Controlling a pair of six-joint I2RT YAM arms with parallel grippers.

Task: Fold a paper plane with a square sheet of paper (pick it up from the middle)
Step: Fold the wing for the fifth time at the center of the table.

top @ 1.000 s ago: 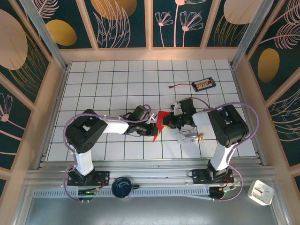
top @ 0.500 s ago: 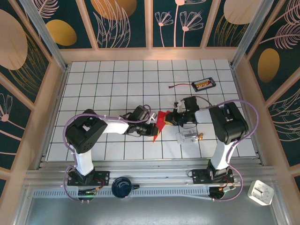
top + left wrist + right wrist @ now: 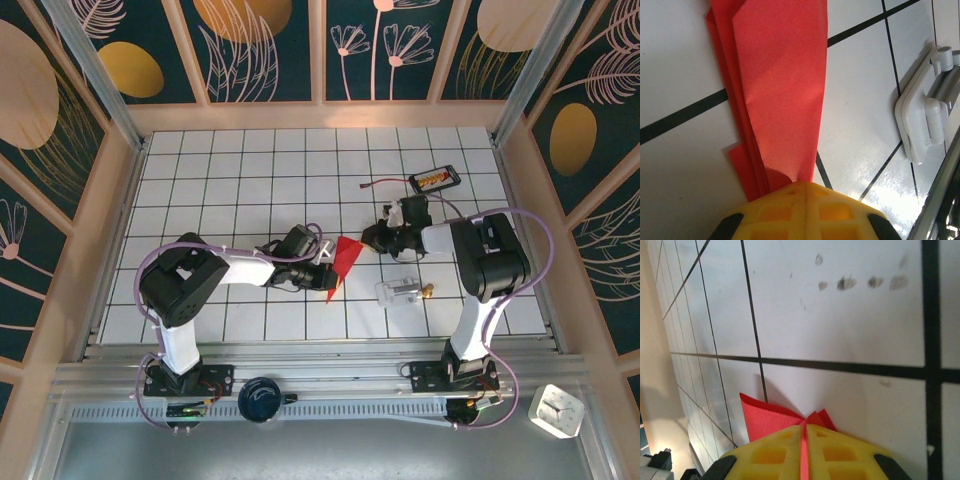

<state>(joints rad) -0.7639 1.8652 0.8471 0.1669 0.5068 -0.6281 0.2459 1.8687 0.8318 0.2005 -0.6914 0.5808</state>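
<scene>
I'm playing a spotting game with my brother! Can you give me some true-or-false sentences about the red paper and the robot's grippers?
1. The left gripper pinches the red paper. True.
2. The red paper is one flat, unfolded square. False: it is folded into layers.
3. The right gripper is slightly open around the red paper. True.
4. The black tray sits on the red paper. False: the black tray lies well apart from it, farther back.
</scene>
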